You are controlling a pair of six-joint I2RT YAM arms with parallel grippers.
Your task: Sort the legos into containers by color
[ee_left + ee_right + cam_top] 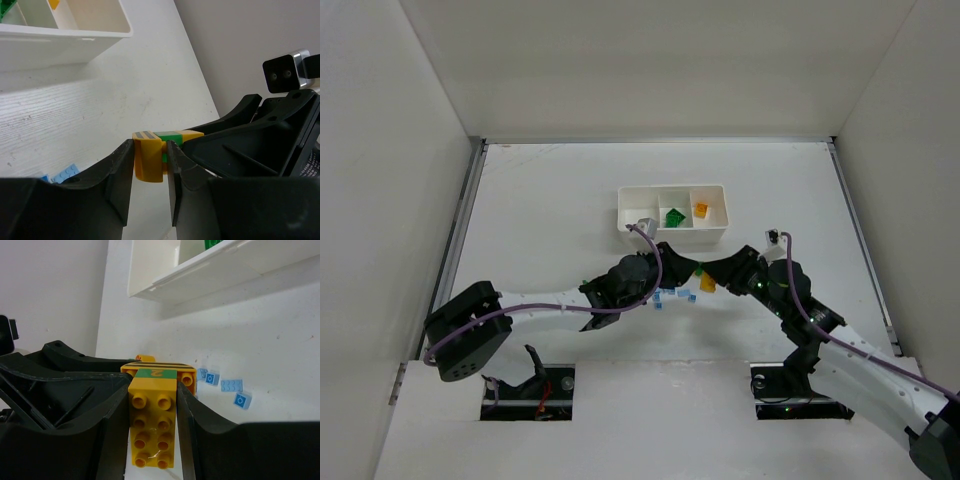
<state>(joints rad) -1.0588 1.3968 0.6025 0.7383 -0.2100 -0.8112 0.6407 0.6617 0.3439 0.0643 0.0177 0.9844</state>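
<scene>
Just in front of the white tray [670, 239], my two grippers meet over the table on one joined clump of legos. My right gripper [152, 396] is shut on a long yellow brick [152, 432]. A green piece [156, 373] joins that brick to a yellow striped brick [148, 162]. My left gripper [150, 150] has both fingers against the sides of the striped brick. From above, the left gripper [691, 266] and the right gripper [713, 277] nearly touch. A green lego [674, 216] lies in the tray's middle compartment and an orange one [701, 209] in the right compartment.
Several small light blue legos [231, 385] lie loose on the table below the grippers, seen from above as blue legos [672, 295]. The tray's front wall [60, 47] stands close behind the clump. White walls enclose the table on three sides.
</scene>
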